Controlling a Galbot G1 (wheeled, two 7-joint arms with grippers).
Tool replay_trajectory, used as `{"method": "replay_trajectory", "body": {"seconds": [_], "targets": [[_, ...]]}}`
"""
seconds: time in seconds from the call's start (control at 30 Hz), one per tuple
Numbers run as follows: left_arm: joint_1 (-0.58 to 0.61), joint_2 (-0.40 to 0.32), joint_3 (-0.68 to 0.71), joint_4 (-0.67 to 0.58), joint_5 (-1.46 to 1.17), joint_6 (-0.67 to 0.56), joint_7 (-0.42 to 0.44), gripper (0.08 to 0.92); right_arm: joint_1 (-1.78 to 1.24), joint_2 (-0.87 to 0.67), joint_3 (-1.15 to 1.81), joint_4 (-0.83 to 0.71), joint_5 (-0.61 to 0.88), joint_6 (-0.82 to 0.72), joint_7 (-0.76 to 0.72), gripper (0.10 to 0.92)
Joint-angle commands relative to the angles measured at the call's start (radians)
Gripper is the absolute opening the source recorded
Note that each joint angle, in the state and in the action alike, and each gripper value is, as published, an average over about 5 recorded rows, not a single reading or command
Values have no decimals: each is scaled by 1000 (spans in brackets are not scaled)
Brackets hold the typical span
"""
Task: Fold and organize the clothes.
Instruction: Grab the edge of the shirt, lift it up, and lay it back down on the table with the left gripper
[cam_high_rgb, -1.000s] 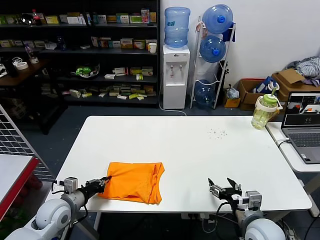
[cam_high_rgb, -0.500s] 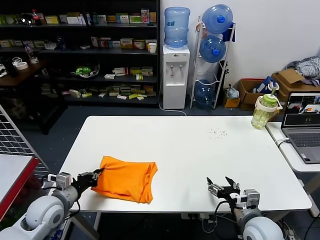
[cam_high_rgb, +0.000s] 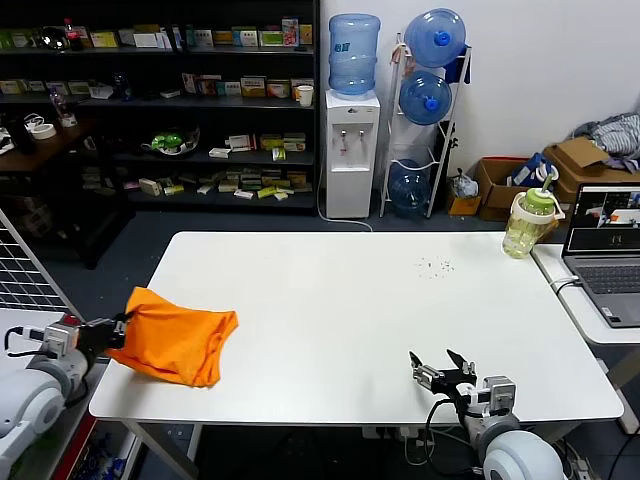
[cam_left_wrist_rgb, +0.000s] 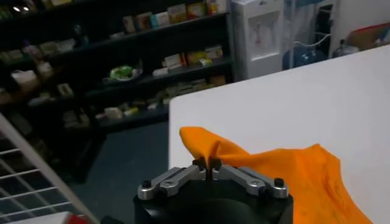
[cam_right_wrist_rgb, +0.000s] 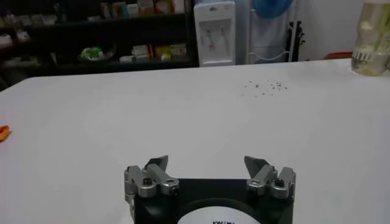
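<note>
The bright orange T-shirt (cam_high_rgb: 178, 345) is partly lifted at the front left corner of the white table (cam_high_rgb: 380, 310). My left gripper (cam_high_rgb: 112, 331) is shut on a pinched edge of the shirt at the table's left edge; in the left wrist view (cam_left_wrist_rgb: 207, 164) the fingers clamp a raised orange fold (cam_left_wrist_rgb: 201, 143). No lettering shows. My right gripper (cam_high_rgb: 440, 368) is open and empty, low over the table's front edge at the right; it also shows in the right wrist view (cam_right_wrist_rgb: 207, 164).
A yellow-green jug (cam_high_rgb: 528, 222) stands at the table's far right corner, with a laptop (cam_high_rgb: 606, 250) on a side table beyond. A wire rack (cam_high_rgb: 20, 275) stands at the left. Shelves and a water dispenser (cam_high_rgb: 352, 140) are behind.
My left gripper has dragged the orange T-shirt leftward from the front middle to the table's front left corner. The right gripper has stayed nearly still.
</note>
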Motion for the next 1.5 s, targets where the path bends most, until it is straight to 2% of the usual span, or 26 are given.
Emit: {"method": "replay_trajectory", "body": {"seconds": [0.03,0.23,0.37,0.5,0.57,0.63,0.8,0.97,1.27,1.5], "targets": [[35,129,-115,111,27,-9,-5,108,-3,-1,-2,9,-7,2,-1,823],[37,147,-108,27,-15,22,-29,108,-15,7,2,25,-15,3,-1,823],[33,103,-65,-129,-160,63,-122,108,-31,16,14,42,-22,1,2,823],[-9,13,72,-331,-410,100,-289,108,-61,27,38,62,-32,-8,9,823],[-79,-50,201,-406,-480,105,-355,108,-83,36,53,72,-39,-13,13,823],[-197,-134,349,-422,-518,113,-412,108,-111,48,70,82,-48,-19,17,823],[-466,-368,616,-265,-543,127,-507,108,-174,79,108,105,-71,-28,20,823],[-591,-538,745,-117,-537,125,-542,108,-192,92,134,110,-75,-34,24,823],[-670,-706,824,66,-470,124,-552,108,-165,93,127,83,-66,-35,26,823],[-672,-768,831,112,-438,122,-552,108,-148,83,123,66,-55,-31,24,823]]}}
